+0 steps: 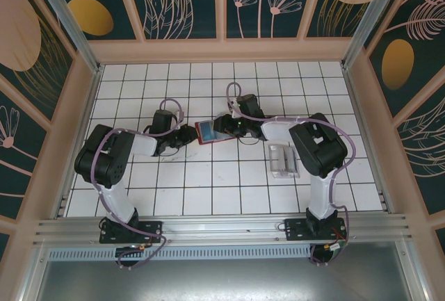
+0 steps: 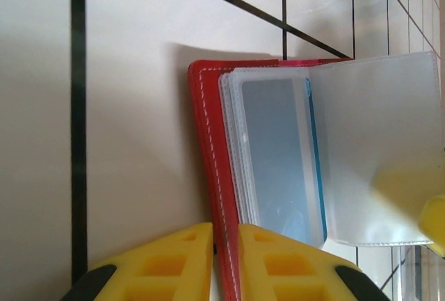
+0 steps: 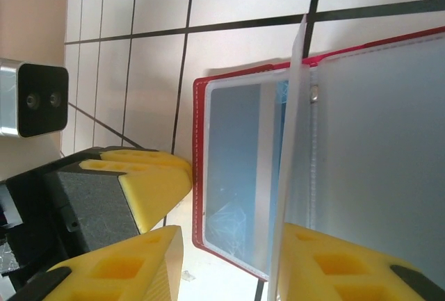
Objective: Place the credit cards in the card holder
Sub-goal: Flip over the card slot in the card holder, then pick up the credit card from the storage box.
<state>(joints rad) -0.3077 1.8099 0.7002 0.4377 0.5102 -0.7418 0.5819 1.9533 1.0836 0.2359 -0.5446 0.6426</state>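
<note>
The red card holder [image 1: 207, 132] lies open on the tiles between both grippers. My left gripper [image 2: 226, 259] is shut on the edge of its red cover [image 2: 208, 148]. A pale grey-blue credit card [image 2: 274, 155] sits inside a clear sleeve on the left half. Another clear sleeve page [image 2: 379, 148] is lifted to the right, resting on a yellow finger [image 2: 434, 221] of the right gripper. My right gripper [image 3: 229, 245] is open over the holder's corner [image 3: 201, 176]. The raised page [image 3: 292, 141] stands edge-on against its right finger [image 3: 334, 263]. The card [image 3: 240, 162] lies beneath.
A clear acrylic slotted tray [image 1: 283, 160] stands on the tiles to the right, near the right arm's elbow. The left gripper's yellow finger [image 3: 149, 183] and its wrist camera [image 3: 35, 99] sit close beside the holder. Walls enclose the white tiled floor [image 1: 208, 190].
</note>
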